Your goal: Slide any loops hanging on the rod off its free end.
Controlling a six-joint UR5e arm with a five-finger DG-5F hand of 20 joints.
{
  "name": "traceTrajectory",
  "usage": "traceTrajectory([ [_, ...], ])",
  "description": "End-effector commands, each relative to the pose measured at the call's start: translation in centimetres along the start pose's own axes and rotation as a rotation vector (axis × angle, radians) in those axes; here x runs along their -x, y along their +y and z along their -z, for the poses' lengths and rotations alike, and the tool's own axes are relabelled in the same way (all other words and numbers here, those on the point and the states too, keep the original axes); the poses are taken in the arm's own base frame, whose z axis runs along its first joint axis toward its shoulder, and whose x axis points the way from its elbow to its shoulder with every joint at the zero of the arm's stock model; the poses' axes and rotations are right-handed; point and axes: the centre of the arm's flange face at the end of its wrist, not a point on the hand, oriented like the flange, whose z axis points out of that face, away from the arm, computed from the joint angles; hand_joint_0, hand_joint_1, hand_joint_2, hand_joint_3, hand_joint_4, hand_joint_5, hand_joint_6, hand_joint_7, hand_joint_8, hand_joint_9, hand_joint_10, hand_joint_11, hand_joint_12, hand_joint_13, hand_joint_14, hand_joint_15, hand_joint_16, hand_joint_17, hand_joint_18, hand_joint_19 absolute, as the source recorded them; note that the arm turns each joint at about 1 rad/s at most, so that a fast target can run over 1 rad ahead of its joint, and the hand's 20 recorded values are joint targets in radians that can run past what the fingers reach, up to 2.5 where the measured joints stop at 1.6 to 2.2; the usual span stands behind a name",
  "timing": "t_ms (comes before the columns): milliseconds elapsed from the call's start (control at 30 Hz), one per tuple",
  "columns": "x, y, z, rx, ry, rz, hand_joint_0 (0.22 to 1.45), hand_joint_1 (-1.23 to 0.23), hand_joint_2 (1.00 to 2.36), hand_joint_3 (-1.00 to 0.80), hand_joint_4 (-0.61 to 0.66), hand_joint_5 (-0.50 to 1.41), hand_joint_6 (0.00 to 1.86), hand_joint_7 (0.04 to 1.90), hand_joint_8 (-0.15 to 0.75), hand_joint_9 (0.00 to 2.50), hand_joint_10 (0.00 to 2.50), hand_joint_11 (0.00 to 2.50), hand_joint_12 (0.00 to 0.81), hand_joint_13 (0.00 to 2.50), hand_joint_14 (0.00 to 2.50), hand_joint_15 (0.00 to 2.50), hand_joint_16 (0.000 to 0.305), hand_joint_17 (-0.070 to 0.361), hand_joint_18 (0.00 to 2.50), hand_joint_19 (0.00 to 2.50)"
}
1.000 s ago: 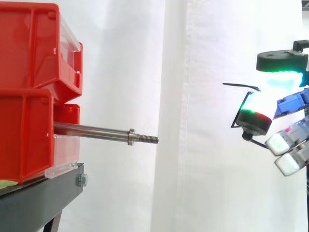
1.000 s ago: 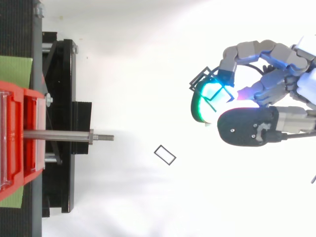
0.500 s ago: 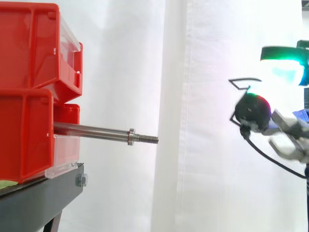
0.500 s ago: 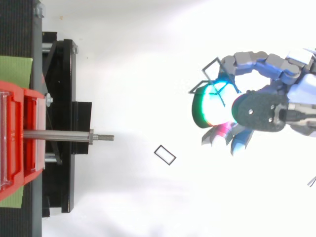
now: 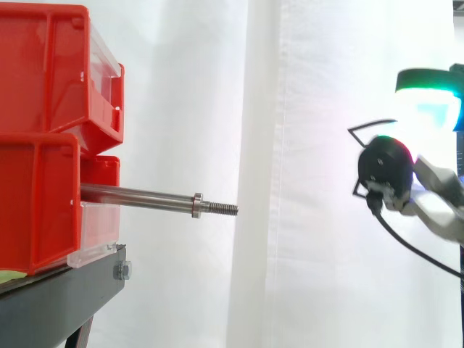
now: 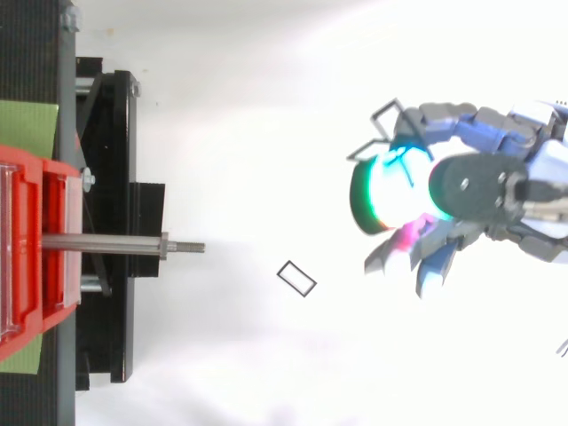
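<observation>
We see a white curtain [image 5: 312, 72] behind the work and, from above, a white floor [image 6: 248, 373] under it. At 9 o'clock in both views a black stand [image 6: 106, 177] carries two stacked red bins [image 5: 43, 65], with a green sheet [image 6: 27, 124] under them.

At 3 o'clock, well apart from the bins, is the hand [image 6: 497, 191]. One finger curls over to meet a green-glowing pad [image 6: 377, 191], and the other fingers spread loosely toward 7 o'clock. Thin black wire loops [image 6: 383, 115] appear nipped between that curled finger and the pad.

The steel rod [image 5: 138, 196] juts from the lower bin. Its long axis runs 9 to 3 o'clock and is almost level. Its free end points at 3 o'clock, toward the hand, with a collar [image 5: 196, 204] just before the threaded tip [image 5: 226, 209].

Between tip and hand one small loose loop [image 6: 296, 279] lies flat on the floor, at about 4 o'clock from the tip and touching neither.
</observation>
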Motion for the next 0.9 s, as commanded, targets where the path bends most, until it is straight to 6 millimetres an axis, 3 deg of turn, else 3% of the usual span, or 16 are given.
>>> traceTrajectory([
  [0, 0.0, -0.3, 0.1, -0.052, 0.043, 0.265, 0.54, -0.69, 1.08, -0.11, -0.08, -0.06, 0.76, 1.21, 0.393, 1.09, 0.01, 0.30, 0.398, 1.04, 0.01, 0.21, 0.065, 0.145, 1.15, 0.47],
  [367, 0.3, -0.6, 0.5, -0.108, 0.105, 0.869, 0.55, -0.70, 1.05, -0.11, -0.08, -0.06, 0.76, 1.21, 0.388, 1.08, 0.01, 0.30, 0.397, 1.04, 0.01, 0.21, 0.064, 0.144, 1.15, 0.47],
  [667, -0.3, -0.1, -0.4, -0.015, 0.130, 1.134, 0.55, -0.70, 1.05, -0.11, -0.08, -0.06, 0.76, 1.21, 0.388, 1.08, 0.01, 0.30, 0.395, 1.04, 0.01, 0.21, 0.064, 0.143, 1.15, 0.47],
  [867, -0.1, 0.2, -0.9, 0.022, 0.124, 1.217, 0.55, -0.70, 1.04, -0.11, -0.09, -0.06, 0.76, 1.21, 0.389, 1.08, 0.01, 0.30, 0.393, 1.04, 0.01, 0.21, 0.064, 0.143, 1.15, 0.47],
])
